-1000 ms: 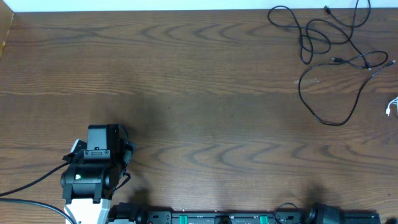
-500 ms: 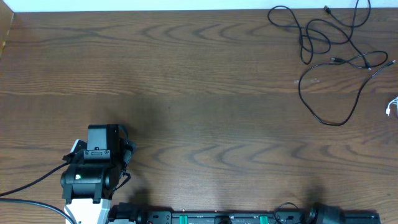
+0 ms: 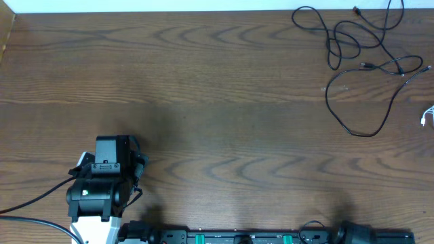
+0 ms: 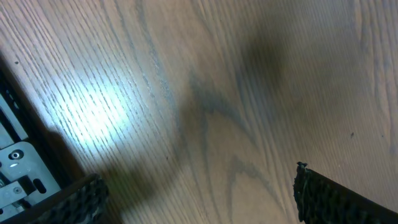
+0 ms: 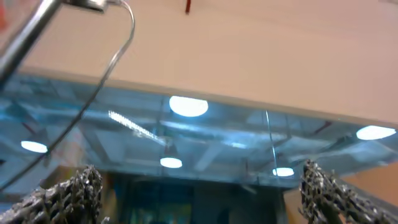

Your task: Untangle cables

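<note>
Left gripper (image 4: 196, 199): released, empty, over brown wooden table (image 4: 217, 93).
Right gripper (image 5: 199, 199): released, empty, facing ceiling lights (image 5: 188, 106).
Thin black cables (image 3: 352, 41): looped, well apart from both jaws.

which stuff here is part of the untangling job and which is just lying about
Part of the job: black cables, white cable.
Just there: table, rail at the near edge.
</note>
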### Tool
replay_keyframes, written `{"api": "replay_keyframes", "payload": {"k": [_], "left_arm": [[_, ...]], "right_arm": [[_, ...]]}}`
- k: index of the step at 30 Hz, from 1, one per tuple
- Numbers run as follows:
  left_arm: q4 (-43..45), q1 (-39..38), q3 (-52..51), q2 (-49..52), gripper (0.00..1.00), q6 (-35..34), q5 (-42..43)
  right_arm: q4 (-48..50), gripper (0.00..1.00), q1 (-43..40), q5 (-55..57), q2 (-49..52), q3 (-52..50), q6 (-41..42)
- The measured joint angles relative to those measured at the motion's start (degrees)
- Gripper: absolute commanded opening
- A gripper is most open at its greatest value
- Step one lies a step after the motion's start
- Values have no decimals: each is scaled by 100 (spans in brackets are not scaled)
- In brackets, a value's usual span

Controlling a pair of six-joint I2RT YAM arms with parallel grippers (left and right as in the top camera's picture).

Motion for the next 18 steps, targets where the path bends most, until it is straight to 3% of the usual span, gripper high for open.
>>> {"api": "replay_keyframes", "payload": {"k": [9, 18], "left_arm": [[-2, 0, 0, 0, 97, 0, 0], [-195, 0, 0, 0, 97, 0, 0]], "right_arm": [[643, 99, 0, -2, 0, -581, 584], [643, 99, 0, -2, 0, -1757, 922]]}}
